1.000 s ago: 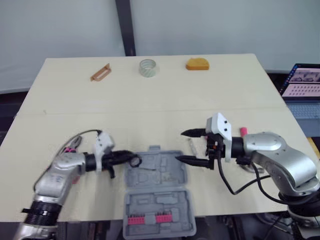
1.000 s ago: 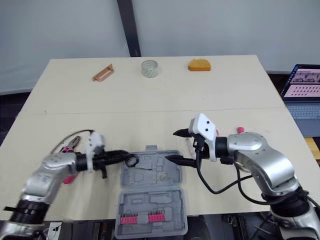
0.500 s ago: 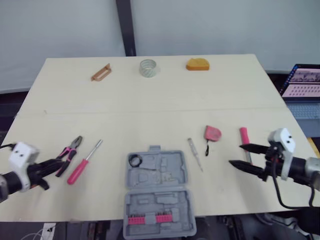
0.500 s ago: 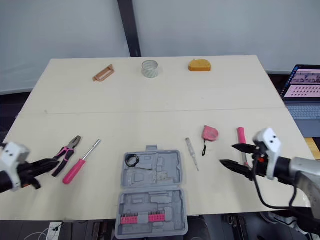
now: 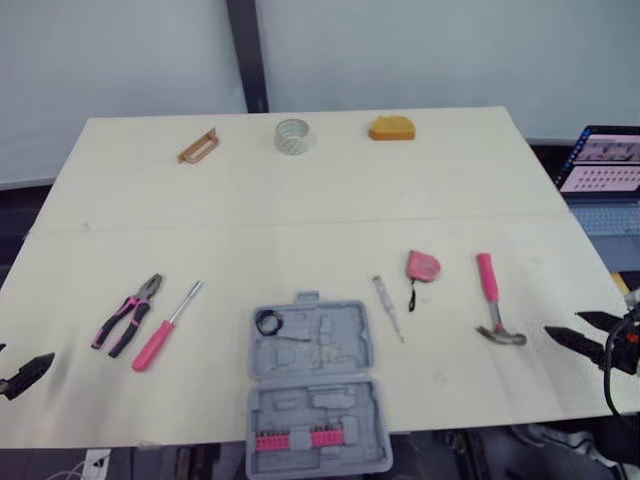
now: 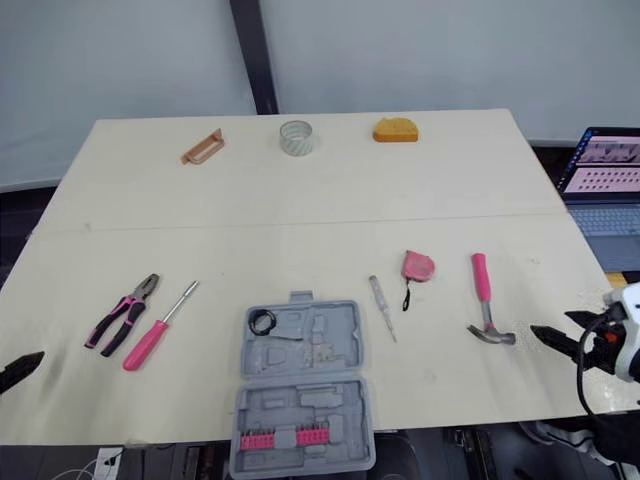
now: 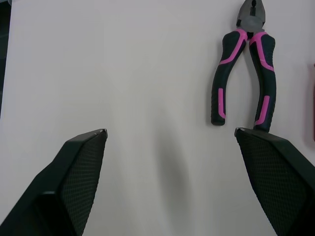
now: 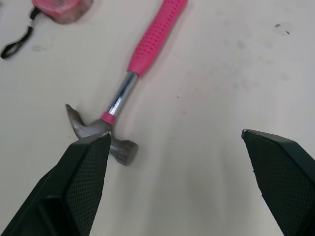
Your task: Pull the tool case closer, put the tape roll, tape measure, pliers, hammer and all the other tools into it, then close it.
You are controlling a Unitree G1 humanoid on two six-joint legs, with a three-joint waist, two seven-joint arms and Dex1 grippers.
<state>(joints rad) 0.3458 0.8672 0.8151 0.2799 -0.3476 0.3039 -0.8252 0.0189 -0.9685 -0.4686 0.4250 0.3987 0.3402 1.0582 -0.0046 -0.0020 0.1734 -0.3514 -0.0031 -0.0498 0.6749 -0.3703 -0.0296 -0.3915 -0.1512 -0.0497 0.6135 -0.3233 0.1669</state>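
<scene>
The grey tool case (image 5: 345,350) lies open near the table's front edge, with a small black ring (image 5: 268,321) in its far half and pink bits (image 5: 295,439) in its near half. Left of it lie pink-black pliers (image 5: 128,314) and a pink-handled screwdriver (image 5: 165,327). To its right are a slim tester pen (image 5: 389,307), a pink tape measure (image 5: 423,266) and a pink-handled hammer (image 5: 492,298). The tape roll (image 5: 292,135) stands at the far edge. My left gripper (image 7: 170,135) is open near the pliers (image 7: 244,73), at the front left corner. My right gripper (image 8: 177,135) is open beside the hammer head (image 8: 101,135).
At the far edge an orange block (image 5: 392,128) sits right of the tape roll and a brown piece (image 5: 198,146) lies left of it. A laptop (image 5: 600,165) stands off the table's right side.
Both arms have drawn back from the case to the table's front corners. The left gripper left the black ring in the case and opened. The right gripper stayed open.
</scene>
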